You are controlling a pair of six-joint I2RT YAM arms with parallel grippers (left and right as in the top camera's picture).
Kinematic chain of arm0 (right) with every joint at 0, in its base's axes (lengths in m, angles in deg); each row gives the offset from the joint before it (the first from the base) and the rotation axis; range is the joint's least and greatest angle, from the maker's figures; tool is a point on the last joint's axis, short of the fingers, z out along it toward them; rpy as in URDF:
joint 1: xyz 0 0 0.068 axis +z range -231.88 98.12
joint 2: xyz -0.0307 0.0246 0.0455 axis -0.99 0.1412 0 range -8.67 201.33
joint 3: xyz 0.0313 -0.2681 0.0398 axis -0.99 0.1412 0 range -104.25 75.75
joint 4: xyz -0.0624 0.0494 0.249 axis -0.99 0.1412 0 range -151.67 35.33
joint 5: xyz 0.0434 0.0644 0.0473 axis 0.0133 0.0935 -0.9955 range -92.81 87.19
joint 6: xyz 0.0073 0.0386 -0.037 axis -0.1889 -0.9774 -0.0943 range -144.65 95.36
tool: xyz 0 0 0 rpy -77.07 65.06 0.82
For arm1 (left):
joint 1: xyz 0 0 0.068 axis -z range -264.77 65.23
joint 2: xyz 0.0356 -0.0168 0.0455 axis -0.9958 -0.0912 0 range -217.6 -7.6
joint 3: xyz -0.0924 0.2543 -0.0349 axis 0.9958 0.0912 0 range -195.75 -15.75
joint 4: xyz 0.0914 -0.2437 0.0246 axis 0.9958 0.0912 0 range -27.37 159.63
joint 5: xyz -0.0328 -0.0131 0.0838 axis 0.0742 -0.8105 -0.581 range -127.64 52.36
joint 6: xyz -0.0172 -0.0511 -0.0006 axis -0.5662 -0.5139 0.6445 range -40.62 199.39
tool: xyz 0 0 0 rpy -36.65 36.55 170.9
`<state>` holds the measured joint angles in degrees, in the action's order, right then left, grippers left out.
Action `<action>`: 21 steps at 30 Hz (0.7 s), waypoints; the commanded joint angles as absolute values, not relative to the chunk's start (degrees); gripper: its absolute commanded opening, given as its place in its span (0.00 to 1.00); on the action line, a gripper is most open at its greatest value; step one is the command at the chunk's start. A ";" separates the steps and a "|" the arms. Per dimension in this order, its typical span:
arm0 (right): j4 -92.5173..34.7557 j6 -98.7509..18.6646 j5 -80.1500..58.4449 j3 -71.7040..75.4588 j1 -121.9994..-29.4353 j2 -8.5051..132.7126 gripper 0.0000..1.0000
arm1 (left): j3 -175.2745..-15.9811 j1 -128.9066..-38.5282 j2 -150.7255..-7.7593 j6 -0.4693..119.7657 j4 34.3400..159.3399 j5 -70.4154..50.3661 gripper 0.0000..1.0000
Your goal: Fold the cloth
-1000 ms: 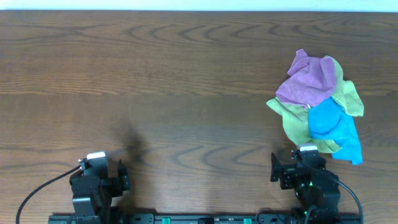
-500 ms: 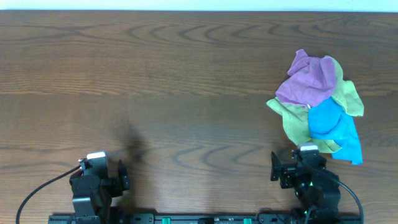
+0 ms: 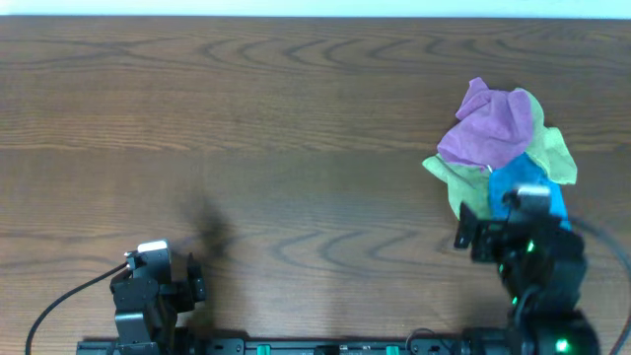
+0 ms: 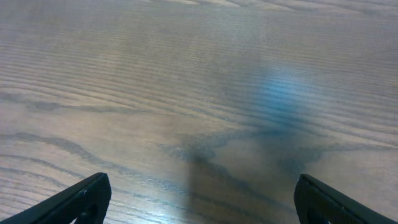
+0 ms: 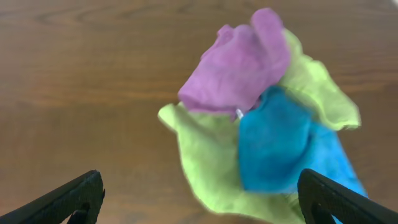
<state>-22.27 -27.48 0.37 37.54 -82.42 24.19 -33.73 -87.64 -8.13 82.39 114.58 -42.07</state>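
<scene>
Nothing of the folding is done yet. The only lilac cloth (image 3: 493,126) in view lies crumpled on top of a heap, together with a yellow-green cloth (image 3: 461,187) and a bright blue cloth (image 3: 515,185). No other purple cloth shows, so I judge this is the one to fold. A tiny white tag (image 5: 238,113) shows at its lower edge, where it meets the blue one. What is left is everything: to take the lilac cloth out of the heap, to spread it flat on the wooden worktop (image 3: 246,118) beside the heap, and then to fold it.

The right arm (image 3: 532,266) stands just at the near side of the heap, partly over the blue cloth in the overhead view. Its right claw (image 5: 202,202) points at the heap with the two fingers wide apart and nothing between them — it touches no cloth as far as I can see. The left arm (image 3: 148,296) sits well apart from the heap, low at the near edge of the worktop. Its left claw (image 4: 202,205) is also spread open and empty, above bare wood.
</scene>
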 commanded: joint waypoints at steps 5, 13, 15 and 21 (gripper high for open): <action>-21.57 -30.64 7.17 22.57 -83.09 40.13 0.99 | -32.83 -87.36 -7.82 82.83 116.17 -42.07 0.95; -21.61 -32.50 10.08 12.03 -85.02 55.95 0.99 | -32.81 -87.36 -7.82 82.83 116.17 -42.07 0.95; -21.94 -33.97 10.05 10.41 -86.18 59.84 0.99 | -32.83 -87.36 -7.82 82.83 116.17 -42.07 0.95; -22.71 -36.41 9.40 6.76 -88.23 70.53 0.99 | -32.81 -87.36 -7.82 82.83 116.17 -42.07 0.95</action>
